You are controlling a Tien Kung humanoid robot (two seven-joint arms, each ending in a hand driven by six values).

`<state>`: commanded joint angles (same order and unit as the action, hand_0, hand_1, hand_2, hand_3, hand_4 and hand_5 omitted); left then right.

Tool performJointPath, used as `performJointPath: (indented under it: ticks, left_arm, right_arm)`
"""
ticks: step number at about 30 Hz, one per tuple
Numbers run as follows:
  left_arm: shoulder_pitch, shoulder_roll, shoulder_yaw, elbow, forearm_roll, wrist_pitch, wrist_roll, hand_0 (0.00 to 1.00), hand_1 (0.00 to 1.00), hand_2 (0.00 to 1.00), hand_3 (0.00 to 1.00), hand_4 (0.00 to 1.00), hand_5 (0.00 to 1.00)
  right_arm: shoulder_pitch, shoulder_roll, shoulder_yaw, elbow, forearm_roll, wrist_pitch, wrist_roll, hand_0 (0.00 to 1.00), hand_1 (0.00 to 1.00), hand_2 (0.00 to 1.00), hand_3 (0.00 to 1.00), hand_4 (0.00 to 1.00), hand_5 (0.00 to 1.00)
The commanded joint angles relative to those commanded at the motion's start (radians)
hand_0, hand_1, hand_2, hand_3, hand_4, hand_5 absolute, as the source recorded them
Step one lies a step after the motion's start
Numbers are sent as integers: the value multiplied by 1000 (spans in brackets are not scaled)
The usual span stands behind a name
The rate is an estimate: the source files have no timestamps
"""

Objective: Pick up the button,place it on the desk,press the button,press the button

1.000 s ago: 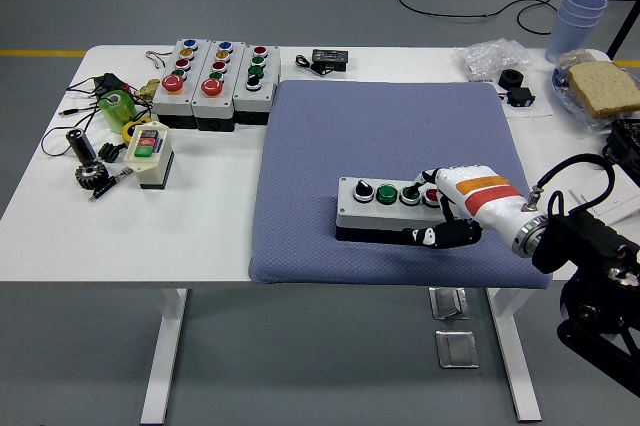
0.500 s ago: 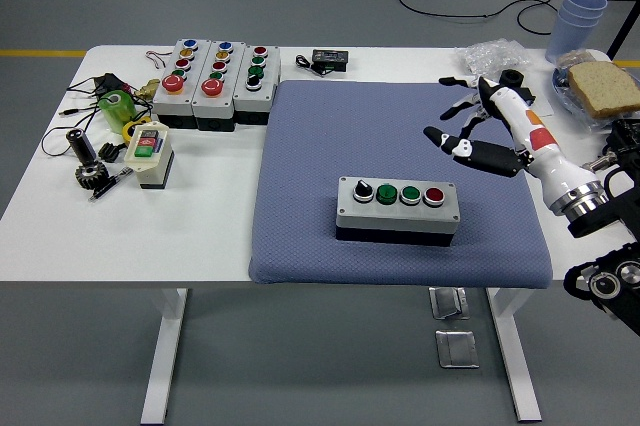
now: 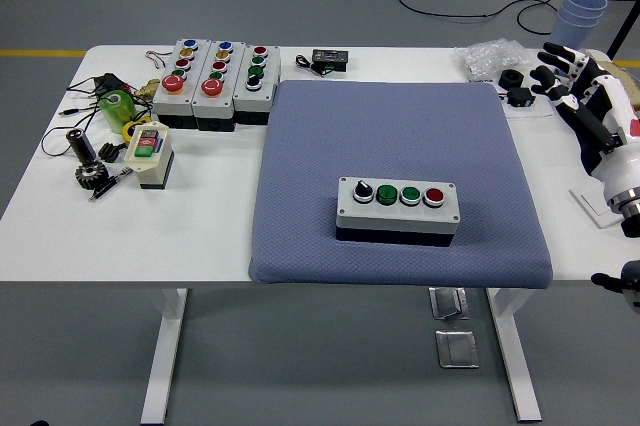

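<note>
A grey button box (image 3: 397,209) lies on the blue mat (image 3: 390,136), near the mat's front edge. Its top carries a black knob, two green buttons and a red button (image 3: 434,196) at the right end. My right hand (image 3: 570,71) is raised at the far right edge of the picture, well away from the box, with its fingers spread and nothing in them. The left arm is out of view.
Three more button boxes (image 3: 217,71) stand at the back left, with a small box (image 3: 149,153), a green item, cables and metal parts beside them. A black adapter (image 3: 329,59), a plastic bag (image 3: 492,54) and blue cups (image 3: 580,8) sit at the back.
My right hand left the red-button end of the box, rose and swung back to the right edge. The button box stayed in place on the mat.
</note>
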<state>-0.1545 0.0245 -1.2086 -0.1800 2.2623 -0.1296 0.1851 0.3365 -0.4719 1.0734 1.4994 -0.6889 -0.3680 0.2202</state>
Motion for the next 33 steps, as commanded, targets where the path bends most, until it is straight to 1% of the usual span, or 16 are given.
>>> performJointPath:
  ticks: [5,7,9,14,15,24,33]
  left_arm:
    - [-3,0,0,0,-4,-4,4,651,644,636,546,299,846]
    - [-4,1,-1,0,-2,-4,5,651,644,636,546,299,846]
    - [-4,2,-3,0,0,-4,6,651,643,636,545,298,845]
    - [-4,3,-6,0,3,-5,8,651,643,636,545,298,845]
    - [-4,3,-6,0,3,-5,8,651,643,635,546,299,846]
    - [-1,3,-3,0,7,-6,4,651,643,635,546,299,846]
    - [5,1,4,0,7,-9,2,651,643,635,546,299,846]
  right_arm:
    - [-4,4,13,1,208,4,0,705,685,751,711,806,381]
    - [-5,5,21,3,312,4,1,705,685,751,711,806,381]
    - [-6,4,24,4,383,5,1,703,679,746,705,810,398]
    - [-8,6,30,5,581,7,1,703,679,746,705,810,398]
    - [-8,6,30,5,599,7,1,700,678,742,691,791,372]
    - [-23,11,36,8,672,21,7,696,669,732,683,780,363]
    - [-38,10,42,10,716,26,16,686,656,723,675,766,344]
